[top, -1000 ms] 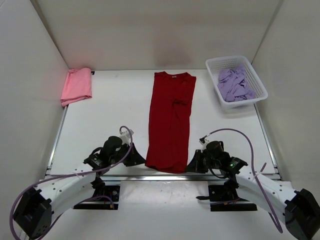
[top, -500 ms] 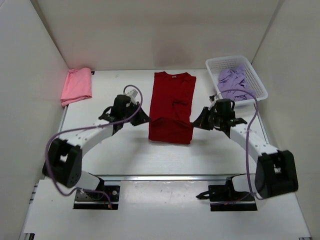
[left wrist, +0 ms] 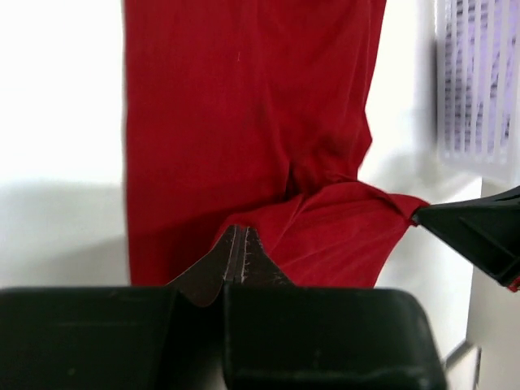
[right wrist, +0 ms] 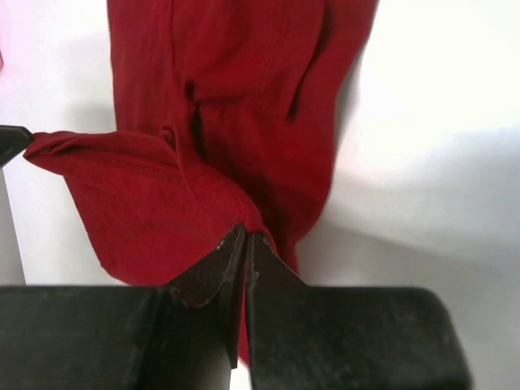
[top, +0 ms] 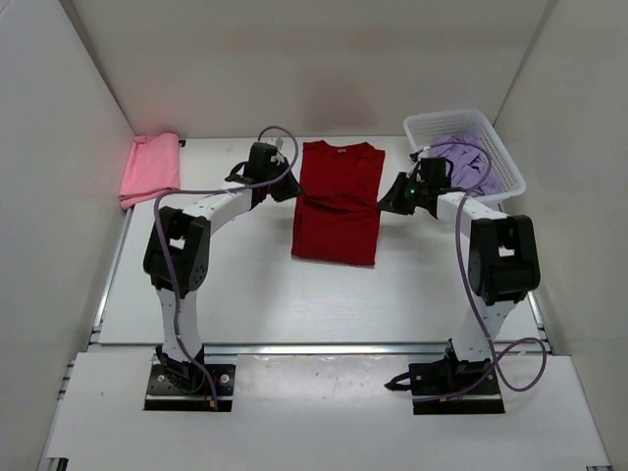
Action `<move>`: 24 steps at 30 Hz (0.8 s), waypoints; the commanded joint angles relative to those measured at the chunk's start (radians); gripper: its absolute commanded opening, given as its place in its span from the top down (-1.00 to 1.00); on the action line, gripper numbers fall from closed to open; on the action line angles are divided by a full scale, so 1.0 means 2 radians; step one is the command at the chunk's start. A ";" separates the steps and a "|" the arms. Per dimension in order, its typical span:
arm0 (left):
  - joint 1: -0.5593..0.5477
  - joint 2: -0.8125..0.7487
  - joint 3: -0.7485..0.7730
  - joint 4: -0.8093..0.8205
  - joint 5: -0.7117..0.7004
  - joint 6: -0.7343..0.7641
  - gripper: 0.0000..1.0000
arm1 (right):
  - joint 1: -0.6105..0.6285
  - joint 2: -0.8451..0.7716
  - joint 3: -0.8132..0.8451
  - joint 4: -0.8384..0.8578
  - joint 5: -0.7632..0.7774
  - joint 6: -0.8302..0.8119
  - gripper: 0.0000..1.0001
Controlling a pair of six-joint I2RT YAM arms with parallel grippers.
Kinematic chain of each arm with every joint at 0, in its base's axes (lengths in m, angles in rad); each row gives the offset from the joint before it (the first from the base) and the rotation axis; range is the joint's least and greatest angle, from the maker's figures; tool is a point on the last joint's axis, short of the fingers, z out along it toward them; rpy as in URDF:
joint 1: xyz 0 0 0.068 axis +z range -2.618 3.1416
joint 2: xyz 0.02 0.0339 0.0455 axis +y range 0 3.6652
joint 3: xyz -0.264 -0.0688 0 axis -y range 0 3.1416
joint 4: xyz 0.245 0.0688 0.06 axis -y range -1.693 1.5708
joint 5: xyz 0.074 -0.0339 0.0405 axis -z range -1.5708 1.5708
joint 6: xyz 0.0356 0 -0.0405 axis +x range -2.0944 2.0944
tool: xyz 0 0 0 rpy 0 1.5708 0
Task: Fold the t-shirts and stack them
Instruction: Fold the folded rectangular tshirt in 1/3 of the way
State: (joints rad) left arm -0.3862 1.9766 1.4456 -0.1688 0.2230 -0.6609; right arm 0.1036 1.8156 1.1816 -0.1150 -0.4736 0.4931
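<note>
From the top camera, I am watching the dark red t-shirt [top: 337,221] lying on the white table [top: 245,289], slightly toward twelve o'clock from the centre. Its near end is folded up to about the middle. The left gripper [top: 295,192] is meeting its nine o'clock edge and the right gripper [top: 384,204] its three o'clock edge. The pink t-shirt [top: 150,169] is lying folded at ten o'clock beside the wall. The lavender t-shirt [top: 479,165] is sitting bunched inside the white mesh basket [top: 511,180] at two o'clock.

Through the left wrist camera, I am seeing the left gripper's fingers [left wrist: 218,266] pressing together and pinching a raised corner of the red fabric. The lifted hem is stretching toward three o'clock, where the right gripper's black tip is gripping it.

Through the right wrist camera, the right gripper's fingers [right wrist: 213,270] are squeezing together on the other corner of that hem. The cloth is running off toward nine o'clock.
</note>
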 commanded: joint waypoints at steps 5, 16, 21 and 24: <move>0.010 0.060 0.074 -0.004 -0.007 0.005 0.83 | -0.012 0.073 0.076 0.026 -0.019 -0.010 1.00; 0.027 -0.091 -0.158 0.104 0.012 -0.028 0.29 | -0.024 0.048 0.076 0.027 -0.022 -0.009 0.36; -0.022 -0.138 -0.234 0.167 0.020 -0.049 0.37 | 0.009 -0.010 0.042 0.036 0.027 -0.024 0.58; -0.053 -0.108 -0.207 0.173 0.027 -0.049 0.38 | 0.035 0.005 0.049 0.038 -0.001 -0.033 0.96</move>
State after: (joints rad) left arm -0.4309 1.7477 0.9913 0.0952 0.2466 -0.7452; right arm 0.1127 1.8442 1.2640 -0.0826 -0.4526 0.4553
